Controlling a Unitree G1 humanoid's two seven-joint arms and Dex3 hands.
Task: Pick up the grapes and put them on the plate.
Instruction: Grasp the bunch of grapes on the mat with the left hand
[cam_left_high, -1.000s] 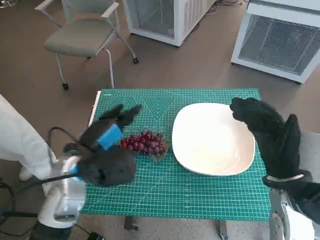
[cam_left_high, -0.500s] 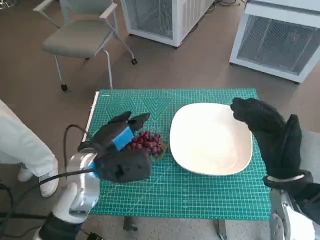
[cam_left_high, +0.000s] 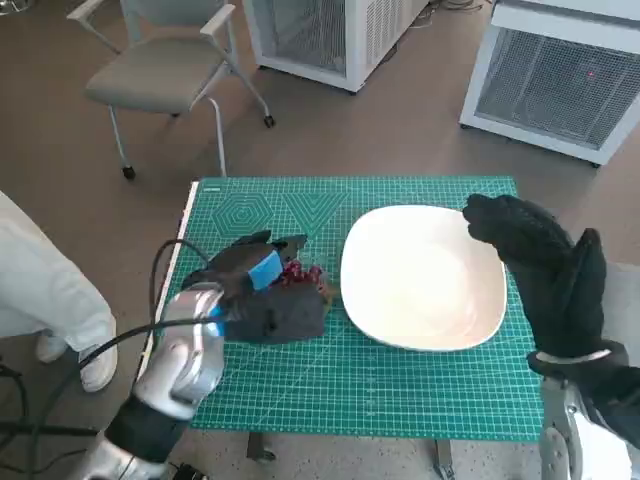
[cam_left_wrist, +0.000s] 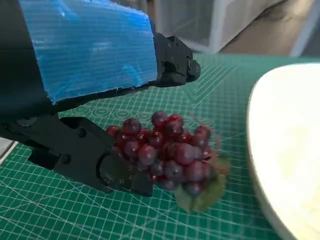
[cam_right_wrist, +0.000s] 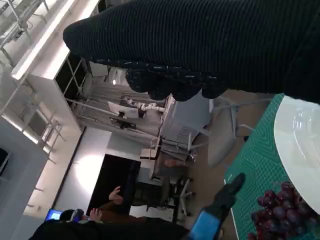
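Seemingly, grapes (cam_left_wrist: 167, 152) sit between left fingers (cam_left_wrist: 95, 160).

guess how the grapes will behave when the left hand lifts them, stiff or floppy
Probably a bit floppy: the grapes are a loose cluster of round berries with a leaf hanging at one end, so that end may droop. The glossy berries look slippery, and though the left hand has its fingers on both sides, the bunch could swing.
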